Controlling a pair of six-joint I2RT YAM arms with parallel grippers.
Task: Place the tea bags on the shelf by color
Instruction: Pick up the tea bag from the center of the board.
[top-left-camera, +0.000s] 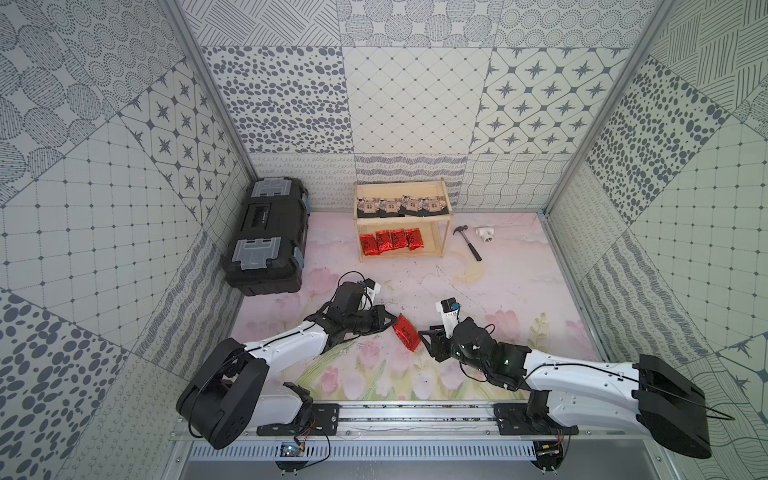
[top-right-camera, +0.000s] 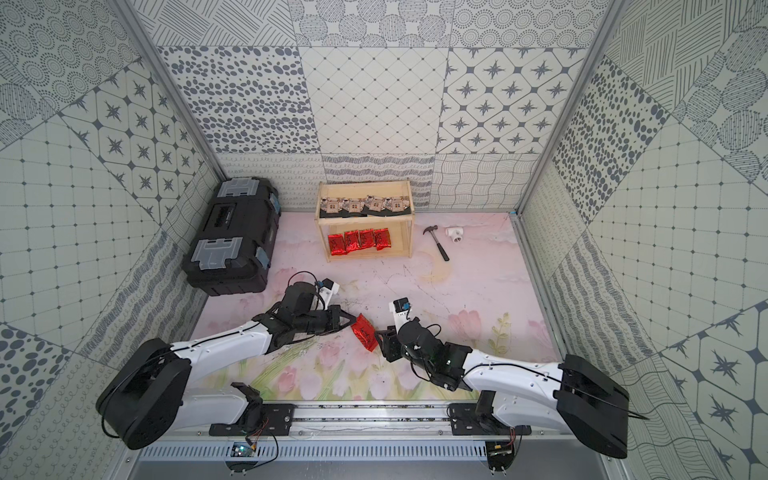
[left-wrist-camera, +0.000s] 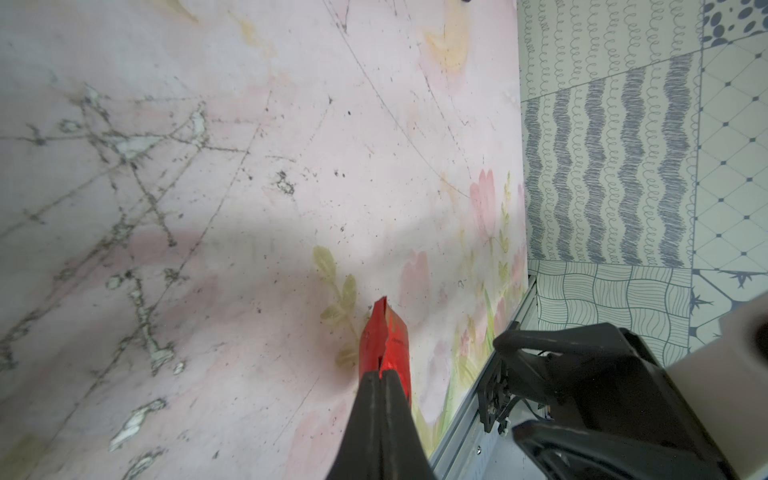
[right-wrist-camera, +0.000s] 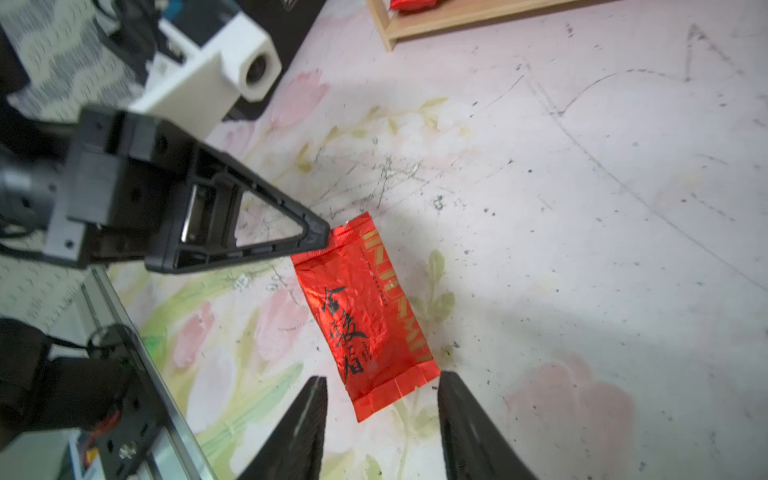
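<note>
A red tea bag (top-left-camera: 405, 336) is pinched at the middle of 1 short edge by the clenched left end effector (right-wrist-camera: 322, 232), low over the flowered desk (top-left-camera: 498, 282) and well in front of the shelf (top-left-camera: 415, 220). Whether it rests on the desk cannot be told. The right end effector (right-wrist-camera: 382, 376) stands released at the packet's opposite end, its 2 fingers spread either side of the foil, apart from it. On the shelf, 4 black packets (top-left-camera: 402, 205) line the upper board and 4 red packets (top-left-camera: 390, 242) the lower.
</note>
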